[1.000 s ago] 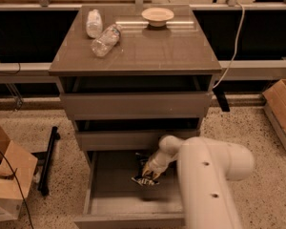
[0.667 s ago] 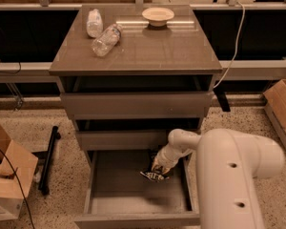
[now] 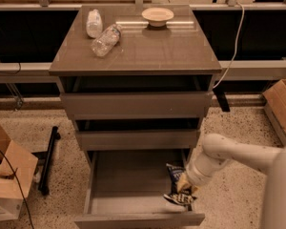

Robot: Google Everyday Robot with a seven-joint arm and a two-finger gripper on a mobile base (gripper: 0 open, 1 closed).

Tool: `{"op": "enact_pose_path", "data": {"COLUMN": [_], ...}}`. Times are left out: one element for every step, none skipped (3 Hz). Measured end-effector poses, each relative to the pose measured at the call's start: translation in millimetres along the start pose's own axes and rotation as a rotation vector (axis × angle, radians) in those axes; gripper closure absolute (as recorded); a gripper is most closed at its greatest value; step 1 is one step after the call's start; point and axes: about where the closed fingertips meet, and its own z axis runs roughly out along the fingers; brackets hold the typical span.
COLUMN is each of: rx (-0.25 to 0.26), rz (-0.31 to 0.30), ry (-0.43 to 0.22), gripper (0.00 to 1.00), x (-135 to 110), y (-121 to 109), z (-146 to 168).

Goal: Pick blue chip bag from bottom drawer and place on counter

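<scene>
Where jaws sit: crinkly blue chip bag (image 3: 173, 174), above bottom drawer (image 3: 128, 181).

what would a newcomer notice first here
The big white arm reaches in from the right, its gripper holding the blue chip bag up over the right side of the open bottom drawer. Up on the glossy counter sit a clear plastic bottle, a second bottle lying on its side, and a pale bowl at the back.

The crumpled blue chip bag (image 3: 174, 174) hung at three o'clock above the open bottom drawer (image 3: 133, 219) (pale lettering at its near end), the gripper (image 3: 185, 187) right at it; the glossy counter (image 3: 148, 51) stood at twelve o'clock.
</scene>
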Motion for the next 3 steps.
{"op": "enact_pose_path", "data": {"rx": [-0.015, 0.005, 0.050], "rz": [-0.080, -0.204, -0.346], "ry": [0.055, 0.031, -0.030], "gripper": [1.00, 1.00, 1.00], "x": [48, 53, 38], "y": [-33, -33, -3], "z": [-69, -141, -215]}}
